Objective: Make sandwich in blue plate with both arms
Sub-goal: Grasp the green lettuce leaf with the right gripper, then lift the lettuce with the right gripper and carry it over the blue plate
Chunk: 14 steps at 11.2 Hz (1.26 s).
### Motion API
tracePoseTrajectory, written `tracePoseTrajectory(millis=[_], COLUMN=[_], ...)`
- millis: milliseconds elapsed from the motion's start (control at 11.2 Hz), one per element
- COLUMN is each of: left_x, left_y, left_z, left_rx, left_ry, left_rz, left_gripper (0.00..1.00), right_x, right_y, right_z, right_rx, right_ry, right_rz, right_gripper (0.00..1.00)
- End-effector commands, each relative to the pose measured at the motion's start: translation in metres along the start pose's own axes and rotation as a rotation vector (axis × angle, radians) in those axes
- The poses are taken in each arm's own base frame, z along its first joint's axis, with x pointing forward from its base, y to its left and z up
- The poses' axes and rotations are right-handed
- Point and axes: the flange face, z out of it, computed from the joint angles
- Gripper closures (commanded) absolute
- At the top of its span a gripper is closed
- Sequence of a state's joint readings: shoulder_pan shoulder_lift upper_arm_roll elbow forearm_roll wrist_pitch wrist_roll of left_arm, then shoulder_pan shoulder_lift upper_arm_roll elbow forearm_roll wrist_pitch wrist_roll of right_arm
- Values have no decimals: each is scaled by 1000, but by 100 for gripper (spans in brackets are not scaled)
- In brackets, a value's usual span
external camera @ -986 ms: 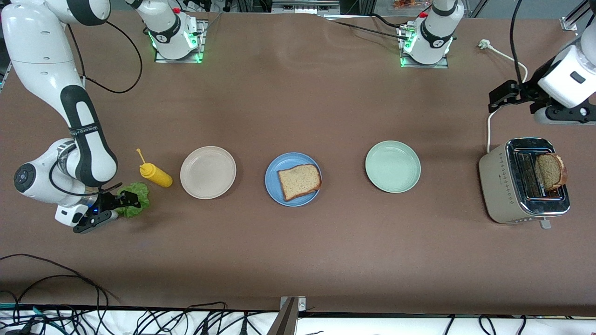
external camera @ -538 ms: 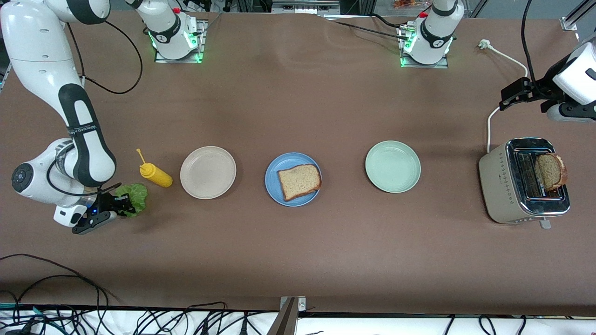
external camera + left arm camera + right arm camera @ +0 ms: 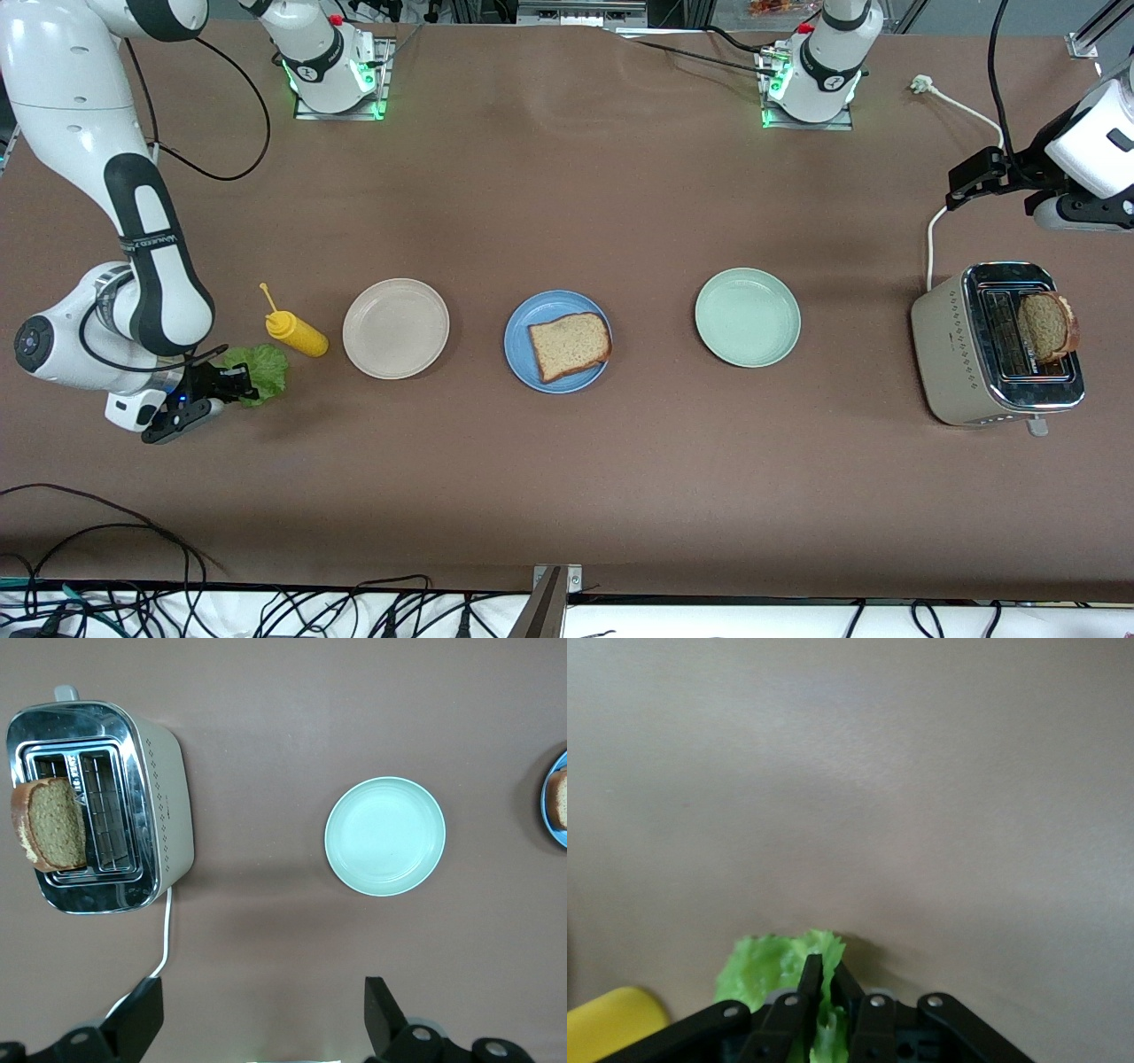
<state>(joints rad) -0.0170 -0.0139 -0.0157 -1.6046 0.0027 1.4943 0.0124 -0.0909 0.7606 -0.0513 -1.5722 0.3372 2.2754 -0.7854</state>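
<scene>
Two right tool (image 3: 822, 979) fingers pinch lettuce leaf (image 3: 772, 970).

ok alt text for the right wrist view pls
The right pincer is shut on a ruffled green lettuce leaf, seen from just above its black fingers. A bit of the yellow squeeze bottle shows at one corner, and bare brown table fills the rest.

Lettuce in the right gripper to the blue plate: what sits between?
In the front view, the beige plate lies between the lettuce, pinched by the right gripper, and the blue plate.
</scene>
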Motion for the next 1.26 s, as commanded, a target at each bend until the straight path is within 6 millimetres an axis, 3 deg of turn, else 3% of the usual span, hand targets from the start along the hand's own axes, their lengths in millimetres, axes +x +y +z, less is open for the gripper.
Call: tracePoseTrajectory(millis=[0, 448, 628, 897, 1166], left_x=[-6, -5, -6, -6, -6], left_y=[2, 6, 9, 10, 10], left_z=[-4, -6, -5, -6, -7], left_rx=[12, 32, 33, 33, 33], left_ry=[19, 24, 22, 24, 26], left_rz=[26, 35, 40, 42, 41], left_gripper=[0, 0, 0, 0, 0], right_x=[4, 5, 12, 16, 28], right_y=[-22, -48, -60, -72, -111], right_z=[-45, -105, -145, -181, -209], right_rx=[68, 101, 91, 90, 74], right_ry=[-35, -94, -135, -177, -230], right_rz=[67, 86, 106, 108, 168], right_gripper=[100, 100, 100, 100, 100])
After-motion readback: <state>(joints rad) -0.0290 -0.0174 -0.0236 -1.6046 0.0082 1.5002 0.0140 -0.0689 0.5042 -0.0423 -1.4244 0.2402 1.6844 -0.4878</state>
